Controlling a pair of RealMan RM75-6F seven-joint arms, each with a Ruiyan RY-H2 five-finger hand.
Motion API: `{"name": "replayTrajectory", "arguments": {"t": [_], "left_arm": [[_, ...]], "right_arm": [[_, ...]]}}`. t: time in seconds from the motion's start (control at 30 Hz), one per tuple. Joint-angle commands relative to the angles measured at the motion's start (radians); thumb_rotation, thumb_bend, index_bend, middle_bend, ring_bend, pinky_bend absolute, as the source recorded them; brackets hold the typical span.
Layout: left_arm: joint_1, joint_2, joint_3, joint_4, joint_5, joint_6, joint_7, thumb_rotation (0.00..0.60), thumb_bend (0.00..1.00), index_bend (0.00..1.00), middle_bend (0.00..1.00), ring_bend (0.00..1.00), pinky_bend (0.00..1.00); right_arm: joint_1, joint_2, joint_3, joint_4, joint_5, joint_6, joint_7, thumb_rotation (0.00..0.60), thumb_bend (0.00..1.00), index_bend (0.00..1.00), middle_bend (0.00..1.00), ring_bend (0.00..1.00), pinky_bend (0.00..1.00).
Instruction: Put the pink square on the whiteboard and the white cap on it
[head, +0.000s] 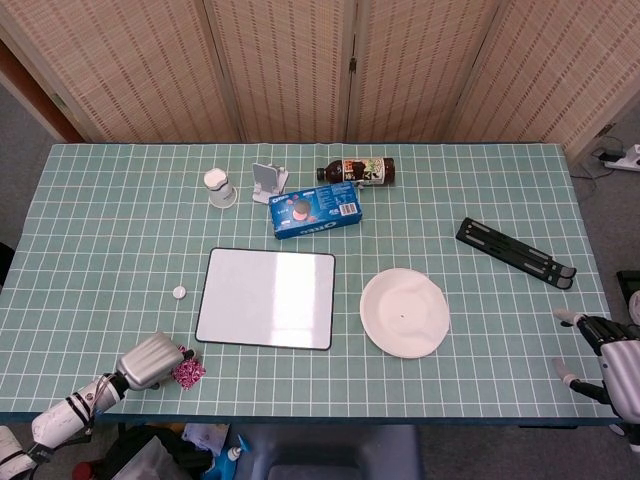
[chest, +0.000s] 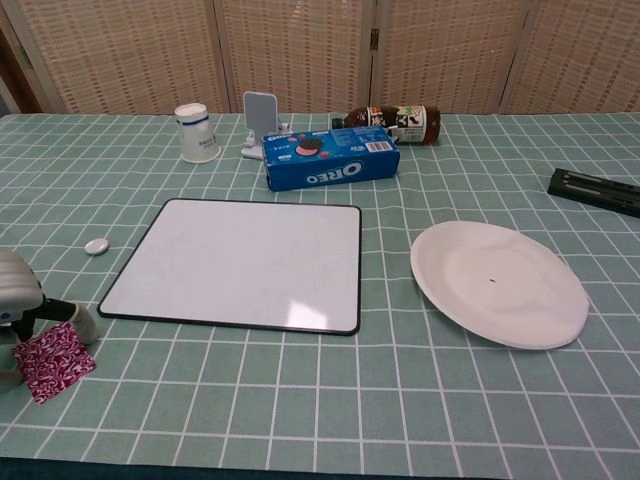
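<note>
Chest view shows the pink square (chest: 54, 361), a small flat piece with a mottled pink-and-white pattern, pinched at its upper edge by the fingers (chest: 62, 313) of the left hand (chest: 22, 308), at the near left corner of the table (chest: 420, 400); whether it is lifted clear of the cloth or touching it cannot be told. From the head view the same square (head: 188, 373) sticks out just to the right of the left hand (head: 152, 360), whose back is a smooth silver-grey shell. Beyond that hand and a little to its right lies the white cap (head: 179, 292), a small round disc resting on the cloth just beside the left edge of the whiteboard (head: 267, 297). The whiteboard is a glossy white rectangle with rounded corners and a thin black frame, lying flat, apart from the hand. The table is covered with a green cloth ruled in a white grid. Further right sits a round white plate (head: 404, 312) with a shallow rim. Behind the whiteboard are a blue Oreo box (head: 316, 208), a dark bottle (head: 357, 171) on its side, a small white stand (head: 269, 182) and an upturned paper cup (head: 221, 187). A flat black folding stand (head: 514, 252) lies toward the far right. The right hand (head: 605, 357) is held above the near right edge of the table, its fingers spread and holding nothing.
</note>
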Motion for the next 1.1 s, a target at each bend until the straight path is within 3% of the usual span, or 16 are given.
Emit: {"name": "replayTrajectory", "arguments": {"t": [0.03, 0.67, 0.87, 1.1], "left_arm": [[0.0, 0.0, 0.002, -0.001, 0.0, 0.0, 0.0, 0.6, 0.26, 0.36, 1.0, 1.0, 1.0], [-0.01, 0.06, -0.02, -0.054, -0.02, 0.043, -0.044, 0.6, 0.26, 0.37, 1.0, 1.0, 1.0], [-0.052, 0.103, -0.066, -0.112, -0.05, 0.024, -0.073, 0.6, 0.26, 0.36, 1.0, 1.0, 1.0], [-0.135, 0.117, -0.15, -0.182, -0.119, -0.068, -0.078, 0.6, 0.26, 0.35, 1.0, 1.0, 1.0]], "right_arm": [[-0.001, 0.0, 0.0, 0.0, -0.001, 0.001, 0.0, 0.6, 0.22, 0.25, 0.35, 0.3, 0.36], [-0.002, 0.001, 0.001, 0.002, -0.007, 0.007, 0.002, 0.6, 0.22, 0.25, 0.35, 0.3, 0.36], [-0.001, 0.0, 0.002, 0.005, -0.006, 0.007, 0.007, 0.6, 0.22, 0.25, 0.35, 0.3, 0.36], [0.009, 0.009, 0.007, 0.007, -0.006, -0.003, 0.016, 0.6, 0.22, 0.25, 0.35, 0.3, 0.36]]}}
